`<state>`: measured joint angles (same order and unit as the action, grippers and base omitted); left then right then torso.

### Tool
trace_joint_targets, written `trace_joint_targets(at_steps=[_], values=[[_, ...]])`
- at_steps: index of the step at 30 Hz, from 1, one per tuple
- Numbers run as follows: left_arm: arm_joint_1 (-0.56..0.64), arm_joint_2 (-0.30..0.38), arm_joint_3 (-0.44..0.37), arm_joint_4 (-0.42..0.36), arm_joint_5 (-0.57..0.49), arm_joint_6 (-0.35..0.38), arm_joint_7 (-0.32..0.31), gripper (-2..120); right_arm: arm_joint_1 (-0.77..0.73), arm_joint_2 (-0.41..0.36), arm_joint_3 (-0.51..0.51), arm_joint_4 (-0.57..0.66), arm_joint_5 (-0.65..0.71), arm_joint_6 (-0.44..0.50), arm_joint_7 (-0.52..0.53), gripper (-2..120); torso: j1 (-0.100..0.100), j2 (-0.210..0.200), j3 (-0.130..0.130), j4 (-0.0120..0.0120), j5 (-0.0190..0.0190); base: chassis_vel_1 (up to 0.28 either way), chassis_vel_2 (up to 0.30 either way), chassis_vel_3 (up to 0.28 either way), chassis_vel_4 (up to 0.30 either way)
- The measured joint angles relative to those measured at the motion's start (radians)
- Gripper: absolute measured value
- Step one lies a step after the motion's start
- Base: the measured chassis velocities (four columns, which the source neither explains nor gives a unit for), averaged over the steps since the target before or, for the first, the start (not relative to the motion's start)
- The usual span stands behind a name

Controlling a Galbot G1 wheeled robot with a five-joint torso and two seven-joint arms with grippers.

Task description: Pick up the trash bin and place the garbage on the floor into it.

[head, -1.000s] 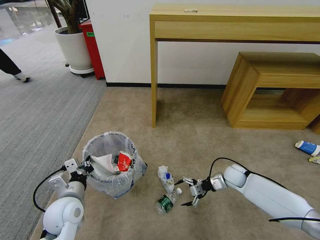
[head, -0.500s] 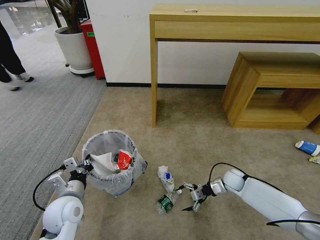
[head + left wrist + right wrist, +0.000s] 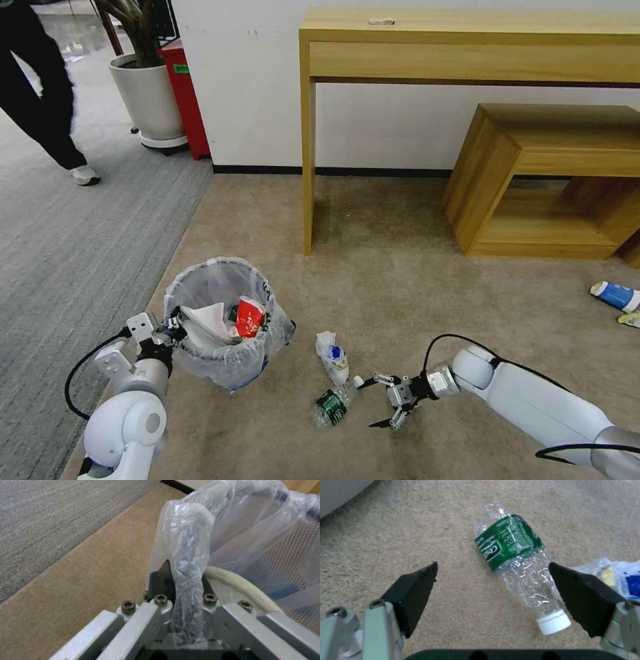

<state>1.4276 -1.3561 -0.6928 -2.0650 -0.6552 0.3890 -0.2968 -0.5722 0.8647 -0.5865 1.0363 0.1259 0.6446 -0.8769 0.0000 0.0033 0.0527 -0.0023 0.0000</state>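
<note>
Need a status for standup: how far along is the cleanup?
Partway. Done: the bin already holds a red packet and white items, and the left end effector is shut on its lined rim. In hand: the right end effector is open beside the bottle, not gripping yet. Left: that bottle, the crumpled wrapper next to it, and the blue-white cup far right.

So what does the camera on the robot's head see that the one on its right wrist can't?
Head camera alone: the bin with its plastic liner, its rim pinched by the left tool; a wooden desk, a low wooden bench, a plant pot and a blue-white cup far right. Right wrist camera alone: the bottle's white cap and the crinkles in its plastic up close. Both: the clear bottle with the green label on the carpet, the crumpled packet beside it, and the open right tool next to the bottle.
</note>
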Motion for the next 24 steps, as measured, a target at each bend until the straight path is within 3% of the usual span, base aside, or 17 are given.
trace_joint_targets(at_steps=[24], values=[[0.006,0.005,0.001,-0.004,-0.010,0.001,-0.002,2,0.002,0.013,0.052,-0.098,0.025,0.020,-0.004,85,0.000,0.000,0.000,-0.0001,-0.0001,0.000,0.000,0.000,0.000]])
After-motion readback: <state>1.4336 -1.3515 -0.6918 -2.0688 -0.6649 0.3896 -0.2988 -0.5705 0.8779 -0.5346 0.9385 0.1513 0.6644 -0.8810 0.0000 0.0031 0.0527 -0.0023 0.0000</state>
